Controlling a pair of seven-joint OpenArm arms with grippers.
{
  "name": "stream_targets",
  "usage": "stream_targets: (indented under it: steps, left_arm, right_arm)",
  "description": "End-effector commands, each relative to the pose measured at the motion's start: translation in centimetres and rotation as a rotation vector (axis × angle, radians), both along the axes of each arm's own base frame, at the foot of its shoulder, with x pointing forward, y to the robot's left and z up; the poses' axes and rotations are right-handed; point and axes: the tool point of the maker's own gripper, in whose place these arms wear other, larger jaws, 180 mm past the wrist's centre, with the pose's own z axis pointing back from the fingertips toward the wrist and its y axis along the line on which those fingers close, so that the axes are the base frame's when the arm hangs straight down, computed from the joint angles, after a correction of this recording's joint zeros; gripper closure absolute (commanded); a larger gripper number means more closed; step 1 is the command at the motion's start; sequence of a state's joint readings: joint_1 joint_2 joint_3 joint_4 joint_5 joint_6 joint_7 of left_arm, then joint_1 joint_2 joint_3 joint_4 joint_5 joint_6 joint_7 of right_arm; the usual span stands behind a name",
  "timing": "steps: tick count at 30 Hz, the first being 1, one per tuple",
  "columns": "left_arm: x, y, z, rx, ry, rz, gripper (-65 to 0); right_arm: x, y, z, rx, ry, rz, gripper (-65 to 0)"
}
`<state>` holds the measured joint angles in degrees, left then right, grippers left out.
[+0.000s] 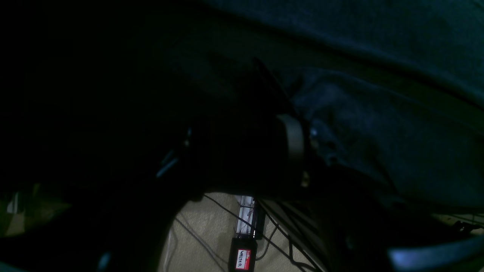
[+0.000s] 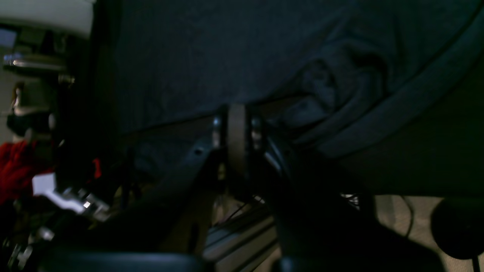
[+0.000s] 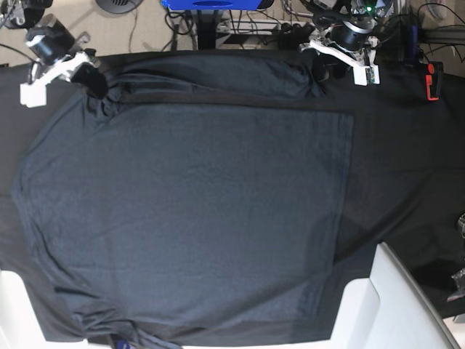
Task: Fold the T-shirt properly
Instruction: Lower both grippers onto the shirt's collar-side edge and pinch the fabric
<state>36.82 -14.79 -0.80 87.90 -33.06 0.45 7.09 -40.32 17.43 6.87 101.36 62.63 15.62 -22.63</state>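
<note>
Along the far edge of the worktop point(image 3: 407, 153), draped in smooth black cloth: a small red clip-like object point(image 3: 433, 81) near the right-hand corner, well apart from the garment. Beyond that edge, a tangle of dark cables point(image 3: 290, 29), a blue-topped stand point(image 3: 211, 6), and beige floor point(image 1: 196, 234). In the left wrist view, a black box with a red-and-white label point(image 1: 243, 259) lying on that floor among wires. At the near right corner, a white angled panel point(image 3: 399, 305) overlapping the cloth.

Spread flat across most of the worktop: the large plain slate-grey heathered T-shirt point(image 3: 189, 211), its right side folded in to a straight vertical edge, its far strip doubled over in a darker band, some bunching at the near left corner.

At the far left corner of the base view, the right gripper point(image 3: 93, 78) with white bracket and black body, tilted down onto the rumpled cloth; jaws together, pinching a bunched fold of the shirt in the right wrist view point(image 2: 236, 132). At the far right of the shirt's top band, the left gripper point(image 3: 323, 69) angled down at the fabric edge; left wrist view too dark, so cannot tell whether its jaws are apart or clamped.
</note>
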Motion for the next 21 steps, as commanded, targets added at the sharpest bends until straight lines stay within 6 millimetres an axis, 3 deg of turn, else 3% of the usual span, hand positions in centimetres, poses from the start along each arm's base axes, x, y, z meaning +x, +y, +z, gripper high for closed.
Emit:
stream_targets:
  steps: [1,10,16,21]
  left_arm:
    - [0.3,0.2,0.6,0.006,-0.026,-0.004,-26.8]
    - [0.3,0.3,0.6,0.004,-0.024,-0.002,-27.3]
    - [0.2,0.3,0.4,0.004,-0.020,0.000,-27.5]
    - [0.2,0.3,0.4,0.002,-0.020,0.001,-27.5]
  right_arm:
    - [0.3,0.4,0.7,0.007,-0.013,0.038,0.0]
    - [0.0,2.7,-0.7,0.004,0.169,0.310,0.0]
    - [1.0,2.1,-0.4,-0.029,0.122,0.270,0.0]
    - [1.1,-0.5,-1.5,-0.275,0.179,0.204,0.0]
